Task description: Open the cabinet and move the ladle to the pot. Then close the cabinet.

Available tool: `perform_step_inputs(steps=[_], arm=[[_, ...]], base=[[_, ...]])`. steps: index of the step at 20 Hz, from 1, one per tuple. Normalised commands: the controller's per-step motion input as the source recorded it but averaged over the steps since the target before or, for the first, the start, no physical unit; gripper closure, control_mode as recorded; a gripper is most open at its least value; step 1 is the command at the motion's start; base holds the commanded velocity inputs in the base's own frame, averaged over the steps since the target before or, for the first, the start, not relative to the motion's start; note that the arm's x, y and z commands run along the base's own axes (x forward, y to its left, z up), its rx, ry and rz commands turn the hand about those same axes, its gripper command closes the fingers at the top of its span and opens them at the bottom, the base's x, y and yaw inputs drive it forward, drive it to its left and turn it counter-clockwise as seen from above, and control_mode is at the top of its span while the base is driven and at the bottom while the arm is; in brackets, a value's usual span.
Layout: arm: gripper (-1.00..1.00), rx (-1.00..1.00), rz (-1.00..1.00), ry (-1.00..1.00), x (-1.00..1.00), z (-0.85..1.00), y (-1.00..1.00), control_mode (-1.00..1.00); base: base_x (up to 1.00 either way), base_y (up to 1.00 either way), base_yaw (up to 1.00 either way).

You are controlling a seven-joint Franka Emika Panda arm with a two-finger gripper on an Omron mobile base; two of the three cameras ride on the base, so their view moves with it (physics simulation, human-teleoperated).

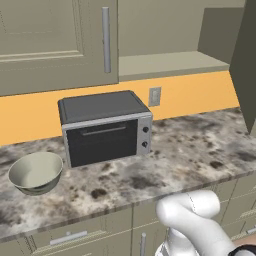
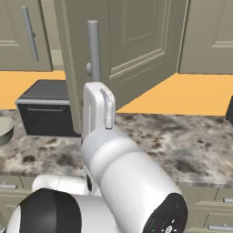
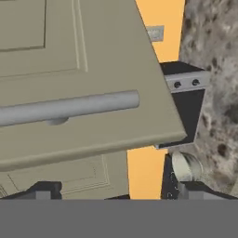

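The cabinet's right door (image 2: 132,41) stands swung open over the counter, its silver bar handle (image 2: 93,43) facing me. The left door (image 1: 45,40) is shut, with its handle (image 1: 106,39) at its right edge. Beside it the open cabinet shows a bare shelf (image 1: 170,62). My gripper (image 3: 114,193) is open, with nothing between its fingertips (image 3: 44,190). It looks at the open door's handle (image 3: 69,109) from a short way off without touching it. My white hand (image 2: 96,104) sits just below that handle. The ladle and the pot are out of view.
A black and silver toaster oven (image 1: 105,127) stands on the speckled stone counter (image 1: 200,150) under the shut door. A pale bowl (image 1: 36,172) sits to its left. A wall outlet (image 1: 154,96) is on the orange backsplash. Another shut cabinet (image 2: 209,36) hangs further right.
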Motion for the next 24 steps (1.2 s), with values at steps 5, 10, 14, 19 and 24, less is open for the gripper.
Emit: perform_step_inputs(steps=[5,10,14,19,24], arm=[[-1.0,0.26,0.14,0.0,0.93,-0.08,-0.17,-1.0],[-1.0,0.21,0.15,-0.02,0.76,-0.14,-0.06,-1.0],[-1.0,0.19,0.16,-0.05,0.6,-0.15,-0.01,-1.0],[-1.0,0.19,0.17,-0.03,0.46,-0.03,0.0,-1.0],[-1.0,0.19,0.16,-0.04,0.19,0.05,0.0,-1.0]], base=[[0.0,0.0,0.0],[0.0,0.0,0.0],[0.0,0.0,0.0],[0.0,0.0,0.0],[0.0,0.0,0.0]])
